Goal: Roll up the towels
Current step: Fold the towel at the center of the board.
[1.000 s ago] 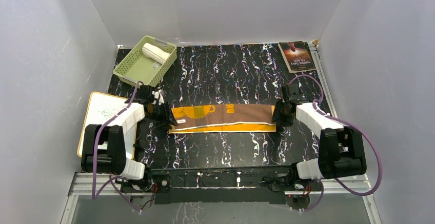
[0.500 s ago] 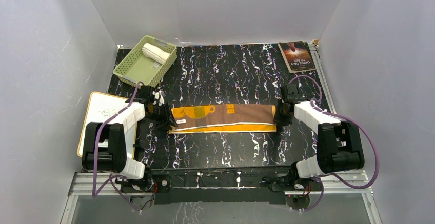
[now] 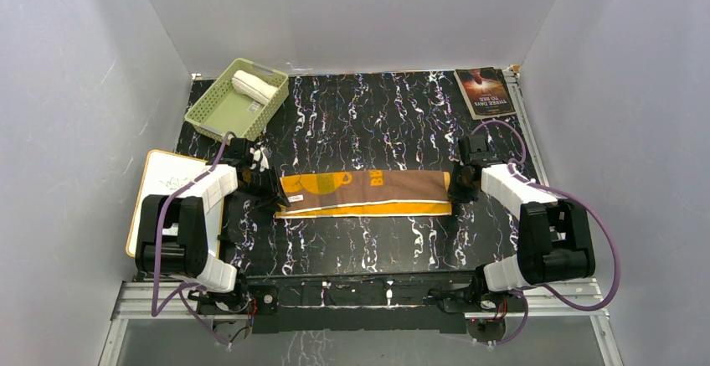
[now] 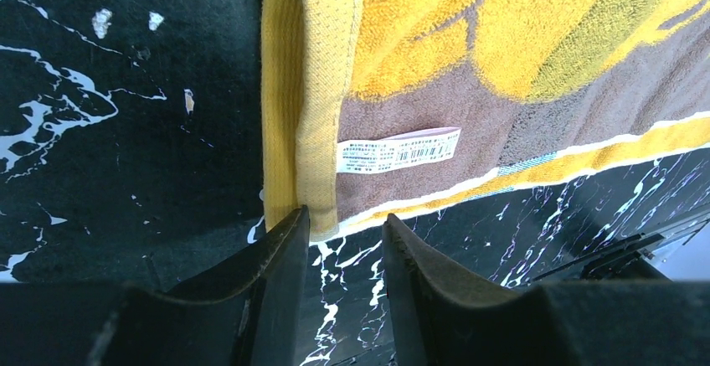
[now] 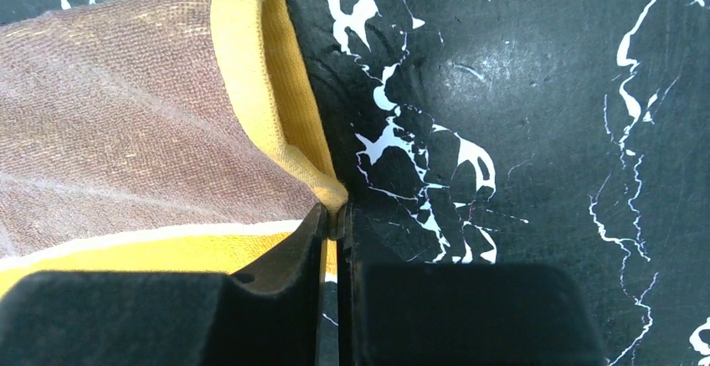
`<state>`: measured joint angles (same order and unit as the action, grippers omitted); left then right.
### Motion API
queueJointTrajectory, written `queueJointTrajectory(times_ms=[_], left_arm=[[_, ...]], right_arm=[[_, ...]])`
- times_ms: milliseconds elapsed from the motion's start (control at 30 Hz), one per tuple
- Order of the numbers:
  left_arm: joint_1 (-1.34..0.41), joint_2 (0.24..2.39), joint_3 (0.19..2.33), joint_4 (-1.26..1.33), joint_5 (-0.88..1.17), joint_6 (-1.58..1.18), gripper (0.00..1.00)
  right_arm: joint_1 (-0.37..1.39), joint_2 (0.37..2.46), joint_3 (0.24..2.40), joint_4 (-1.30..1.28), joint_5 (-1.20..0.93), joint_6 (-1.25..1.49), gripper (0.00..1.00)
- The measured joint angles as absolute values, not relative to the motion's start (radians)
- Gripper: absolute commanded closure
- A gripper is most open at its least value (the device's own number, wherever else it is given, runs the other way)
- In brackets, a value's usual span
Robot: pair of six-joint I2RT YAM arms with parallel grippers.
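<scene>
In the top view, the yellow-brown towel is seen lying flat and unrolled in the middle of the black marbled mat, with its long side running from 9 o'clock to 3 o'clock. The left gripper is placed at the 9 o'clock end of this towel and the right gripper at the 3 o'clock end. The white towel is found rolled inside the green basket at 10 o'clock. A book is laid at 1 o'clock, and a white board at 9 o'clock beside the mat.

In the left wrist view, the left gripper is seen partly open. A gap of bare mat is visible between its fingers, and the yellow hem corner of the yellow-brown towel just reaches the tips without being clamped. A white label is sewn near this hem.

In the right wrist view, the right gripper is closed almost fully, and the yellow edge of the yellow-brown towel is pinched between its tips and raised a little from the mat.
</scene>
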<state>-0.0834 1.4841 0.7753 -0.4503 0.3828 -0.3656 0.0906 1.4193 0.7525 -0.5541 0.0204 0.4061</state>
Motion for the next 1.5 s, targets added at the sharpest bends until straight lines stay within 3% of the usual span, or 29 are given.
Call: queueJointTrajectory(times_ms=[500,967,1067,1267,1500], left_arm=[[-0.095,1.503,0.816,-0.495,0.327,-0.347,0.55],[-0.136,1.551,0.849,-0.503,0.322,-0.341,0.67],[-0.136,1.551,0.849,-0.504,0.324,-0.341,0.74],[-0.137,1.577,0.849,-0.506,0.337,-0.34,1.0],[-0.14,1.583,0.852,-0.518,0.357,-0.331,1.0]], right_arm=[[0.091,1.414,0.764,-0.575,0.015,0.394,1.0],[0.091,1.414,0.764,-0.575,0.007,0.393,1.0],[0.091,1.414,0.764,-0.575,0.004,0.393,1.0],[0.091,1.414,0.764,-0.575,0.003,0.393,1.0],[0.091,1.412,0.764,-0.575,0.001,0.392,1.0]])
